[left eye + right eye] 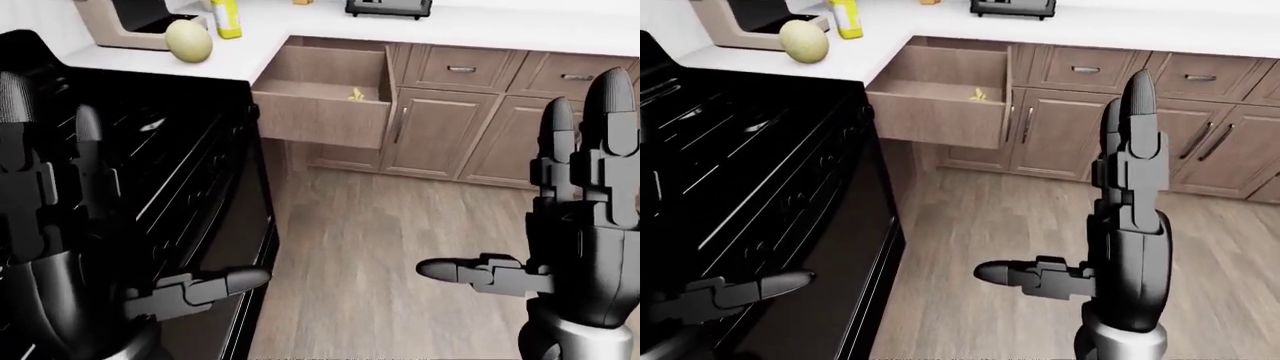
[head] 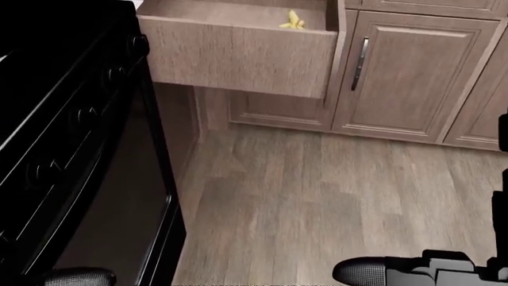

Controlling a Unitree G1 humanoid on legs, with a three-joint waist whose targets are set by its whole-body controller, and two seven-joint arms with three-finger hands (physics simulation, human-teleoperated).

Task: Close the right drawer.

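Two black hands raised near the camera, left hand (image 1: 60, 225) and right hand (image 1: 580, 225), fingers spread apart and holding nothing, one black stove (image 1: 150, 172) at left, one open drawer (image 1: 325, 101) beyond it, pulled out under the white counter (image 1: 480, 34), one small yellow item (image 2: 292, 21) inside, one melon (image 1: 188, 40) on the counter.

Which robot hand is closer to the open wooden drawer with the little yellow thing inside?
Probably the right, though it's close. The black right hand stands raised, fingers open, below and right of the open wooden drawer. The black left hand is low at far left, over the black stove. Neither touches it.
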